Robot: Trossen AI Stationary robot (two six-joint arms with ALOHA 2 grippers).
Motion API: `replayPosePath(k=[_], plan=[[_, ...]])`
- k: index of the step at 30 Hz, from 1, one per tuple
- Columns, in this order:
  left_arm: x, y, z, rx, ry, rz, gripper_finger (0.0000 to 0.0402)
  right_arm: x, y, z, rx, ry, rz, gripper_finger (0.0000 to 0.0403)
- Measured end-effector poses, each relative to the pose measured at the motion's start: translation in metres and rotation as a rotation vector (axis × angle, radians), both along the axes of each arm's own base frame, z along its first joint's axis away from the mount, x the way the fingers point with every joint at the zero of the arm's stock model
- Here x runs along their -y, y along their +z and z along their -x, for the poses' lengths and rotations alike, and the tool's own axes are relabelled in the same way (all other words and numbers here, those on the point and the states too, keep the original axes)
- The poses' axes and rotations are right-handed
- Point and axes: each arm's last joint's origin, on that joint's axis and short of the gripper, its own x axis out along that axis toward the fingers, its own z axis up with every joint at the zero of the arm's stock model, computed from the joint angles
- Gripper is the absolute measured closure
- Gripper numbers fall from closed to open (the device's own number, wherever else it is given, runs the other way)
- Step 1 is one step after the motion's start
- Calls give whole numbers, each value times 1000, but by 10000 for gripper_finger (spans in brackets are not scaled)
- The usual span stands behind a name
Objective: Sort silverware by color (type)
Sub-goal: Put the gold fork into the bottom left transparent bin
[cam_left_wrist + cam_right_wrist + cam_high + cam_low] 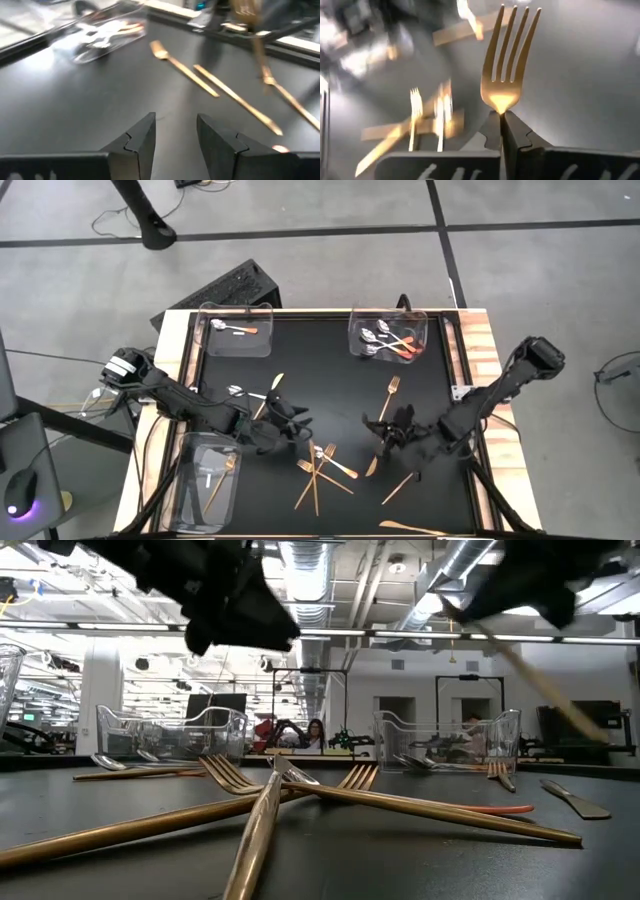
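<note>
My right gripper (502, 117) (385, 438) hangs above the middle right of the black table, shut on a gold fork (510, 55). My left gripper (175, 125) (295, 420) hovers open over the table's middle left, nothing between its fingers. Several gold forks (320, 470) lie crossed in a pile on the table near the front. A single gold fork (392, 390) and a gold knife (275, 385) lie flat farther back. Spoons with orange-red handles (390, 342) lie in the far right tray. My right gripper pinches the fork's neck (501, 107), just below the tines, between its two fingers. The tines stick out past the fingertips. The handle (540, 680) slants down behind the gripper, clear of the table.
Clear trays stand at the far left (237, 310) with one spoon, the far right (355, 330), and the near left (185, 480) with one gold fork. Another gold knife lies near the front right. Bare black table lies between the arms and the far trays.
</note>
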Motion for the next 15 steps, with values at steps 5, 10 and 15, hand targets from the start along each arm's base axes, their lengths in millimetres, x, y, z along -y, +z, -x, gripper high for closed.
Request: replayPosePath(k=[5, 10, 15], plan=[[5, 4, -2, 19, -90, -26, 253, 7, 10, -19, 98, -3, 108, 394], [10, 4, -1, 19, -106, -28, 222, 17, 7, -34, 125, -40, 129, 394], [10, 4, -1, 20, -100, -32, 202, 23, 7, -48, 177, -55, 144, 394]])
